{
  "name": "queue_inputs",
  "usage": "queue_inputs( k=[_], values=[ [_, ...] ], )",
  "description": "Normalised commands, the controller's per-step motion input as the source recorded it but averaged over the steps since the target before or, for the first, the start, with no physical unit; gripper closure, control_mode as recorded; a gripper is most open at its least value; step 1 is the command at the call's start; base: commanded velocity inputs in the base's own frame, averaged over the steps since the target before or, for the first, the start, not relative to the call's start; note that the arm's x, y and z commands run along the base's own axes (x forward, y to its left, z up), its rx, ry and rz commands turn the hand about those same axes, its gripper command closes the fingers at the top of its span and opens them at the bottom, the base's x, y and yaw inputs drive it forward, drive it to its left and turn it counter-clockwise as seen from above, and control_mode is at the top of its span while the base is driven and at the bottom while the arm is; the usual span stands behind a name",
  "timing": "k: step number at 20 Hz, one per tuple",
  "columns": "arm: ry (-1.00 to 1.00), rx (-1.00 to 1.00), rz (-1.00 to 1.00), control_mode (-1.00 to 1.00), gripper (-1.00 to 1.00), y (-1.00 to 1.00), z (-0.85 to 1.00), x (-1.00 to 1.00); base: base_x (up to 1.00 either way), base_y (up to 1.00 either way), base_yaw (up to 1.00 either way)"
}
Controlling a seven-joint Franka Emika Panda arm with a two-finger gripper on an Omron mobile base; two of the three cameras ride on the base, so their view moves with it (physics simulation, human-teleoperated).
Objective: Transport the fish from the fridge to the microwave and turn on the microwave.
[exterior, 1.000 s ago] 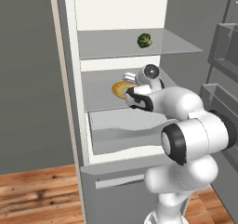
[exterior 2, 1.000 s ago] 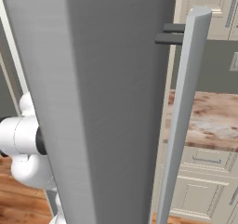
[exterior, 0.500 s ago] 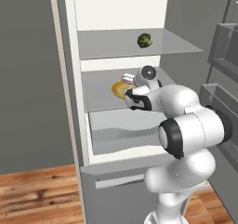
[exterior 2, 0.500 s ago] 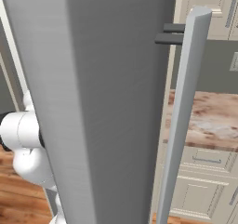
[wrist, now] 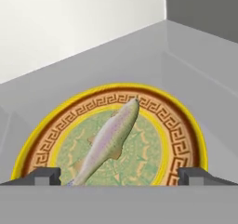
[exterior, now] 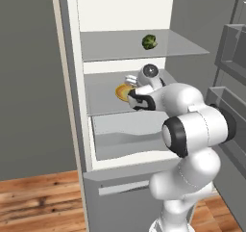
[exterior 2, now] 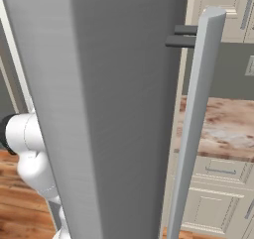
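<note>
one fish (wrist: 109, 141) lies on a round yellow-rimmed plate (wrist: 183, 125) with a brown key-pattern band and a green centre, and the plate sits on the middle shelf (exterior: 103, 98) of the open fridge (exterior: 72, 82). in the hand view the fish runs diagonally, one end toward 1 o'clock near the inner edge of the patterned band and the other end toward 7 o'clock, dropping out of sight at the bottom edge. the pincer (wrist: 119, 175) stands wide: its two dark fingertips (wrist: 44, 175) rise at the 8 and 4 o'clock corners of that view, one on each side of the fish, well apart from each other and holding nothing. whether the tips touch the plate cannot be told.

in the left base view the white arm reaches into the fridge from 5 o'clock, its wrist just above the middle shelf, and the plate (exterior: 122, 92) shows as a small orange-yellow patch at the 9 o'clock side of the hand. a round green vegetable (exterior: 149, 42) rests on the upper shelf, at 12 o'clock from the hand. a clear drawer (exterior: 127, 137) sits below the middle shelf. door bins (exterior: 233, 48) stand at 3 o'clock.

in the right base view the grey fridge door (exterior 2: 114, 109) and its long pale handle (exterior 2: 193, 129) stand close in front, with a mottled stone worktop (exterior 2: 218, 126) and cream cabinet doors (exterior 2: 213, 203) at 4 o'clock.
</note>
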Motion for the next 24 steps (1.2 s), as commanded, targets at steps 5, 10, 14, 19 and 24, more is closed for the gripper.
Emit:
queue_inputs(
  k=[5,10,14,19,24],
  values=[
    [0.09,0.0,-0.01,-1.0,-1.0,0.0,-0.1,0.14,0.0,0.0,0.0],
    [0.03,0.0,0.0,-1.0,-1.0,0.0,-0.13,0.16,0.0,0.0,0.0],
    [0.0,0.0,0.0,-1.0,-1.0,0.0,-0.13,0.15,0.0,0.0,0.0],
    [0.0,-0.02,0.0,-1.0,-1.0,0.0,-0.19,0.12,0.0,0.0,0.0],
    [0.0,-0.06,0.0,-1.0,-1.0,0.0,-0.19,0.13,0.0,0.0,0.0]
  ],
)
